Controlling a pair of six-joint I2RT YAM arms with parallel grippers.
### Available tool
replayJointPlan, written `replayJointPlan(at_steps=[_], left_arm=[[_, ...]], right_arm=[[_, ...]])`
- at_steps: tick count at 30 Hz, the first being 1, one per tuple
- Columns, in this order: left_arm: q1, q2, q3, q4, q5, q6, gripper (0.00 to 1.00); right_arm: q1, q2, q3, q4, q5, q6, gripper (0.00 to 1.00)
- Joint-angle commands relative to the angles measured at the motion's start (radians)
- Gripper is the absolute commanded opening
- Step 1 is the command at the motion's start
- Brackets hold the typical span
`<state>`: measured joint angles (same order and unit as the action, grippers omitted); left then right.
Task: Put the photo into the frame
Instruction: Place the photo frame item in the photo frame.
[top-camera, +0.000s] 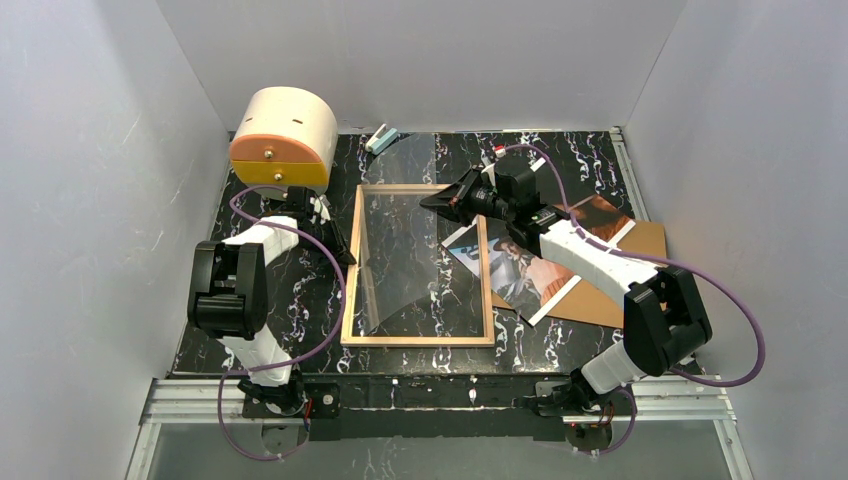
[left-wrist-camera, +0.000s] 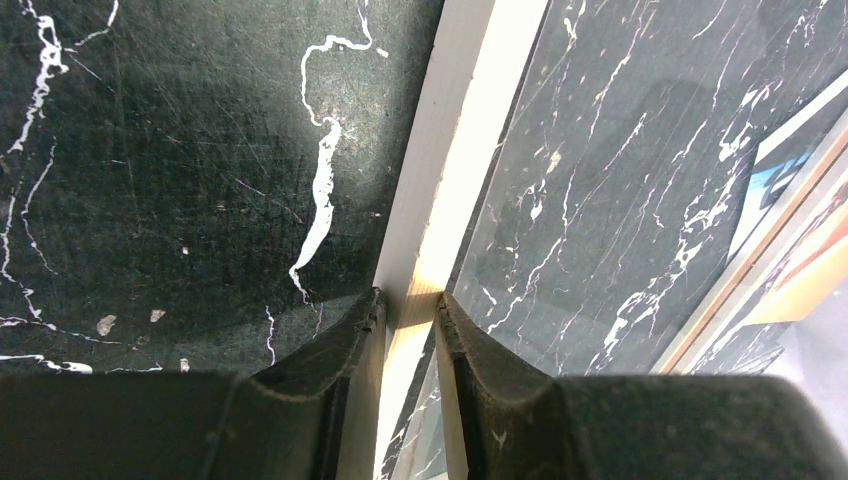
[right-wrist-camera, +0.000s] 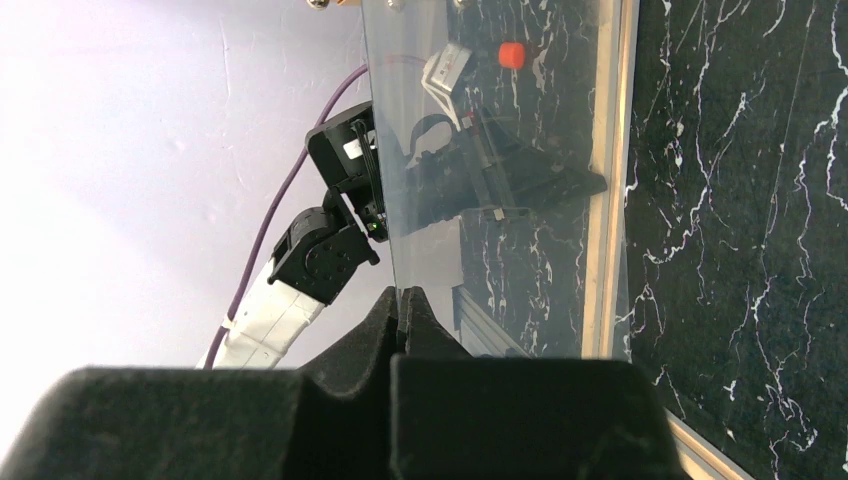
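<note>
1. Pinching the left rail of the frame (top-camera: 415, 341), the left gripper (left-wrist-camera: 410, 300) has one finger on each side of the wood and is closed on it; the frame lies flat mid-counter (top-camera: 560, 160).
2. The right gripper (right-wrist-camera: 403, 296) is clamped shut on the thin edge of the clear pane (top-camera: 410, 168); the pane stands tilted up over the frame; which of its edges rests in the rim I cannot tell.
3. The photo (top-camera: 520, 270) lies just right of the frame on a brown board (top-camera: 640, 240), partly under the right arm; it is not yet in the frame.
4. Handling, as I judge it:
   - The pane looks thin, slick and bendy; hold it by the edge only; it could slip from so narrow a pinch, so lower it slowly.
   - The frame looks light and rigid and would likely slide on the counter; a rail is the sensible hold.
   - The photo looks thin and bendy, lying flat; take it at a corner or at an edge that overhangs the board; it may curl or crease if dragged.
</note>
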<state>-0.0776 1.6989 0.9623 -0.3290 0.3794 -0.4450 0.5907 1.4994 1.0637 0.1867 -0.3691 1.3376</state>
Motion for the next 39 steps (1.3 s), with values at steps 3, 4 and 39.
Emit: replayJointPlan(at_steps=[3,4,39], left_arm=[[-0.004,0.037,0.002,-0.02,-0.018,0.008,0.21],[-0.004,0.038,0.003,-0.019,-0.017,0.008,0.21],[-0.004,0.034,-0.004,-0.016,-0.021,-0.002,0.21]], right_arm=[[0.01,-0.05,-0.012,-0.003,0.024,0.052,0.01],[0.01,-0.054,-0.014,-0.002,0.028,0.056,0.01],[-0.111,-0.091,-0.237,-0.111,0.042,-0.062,0.27]])
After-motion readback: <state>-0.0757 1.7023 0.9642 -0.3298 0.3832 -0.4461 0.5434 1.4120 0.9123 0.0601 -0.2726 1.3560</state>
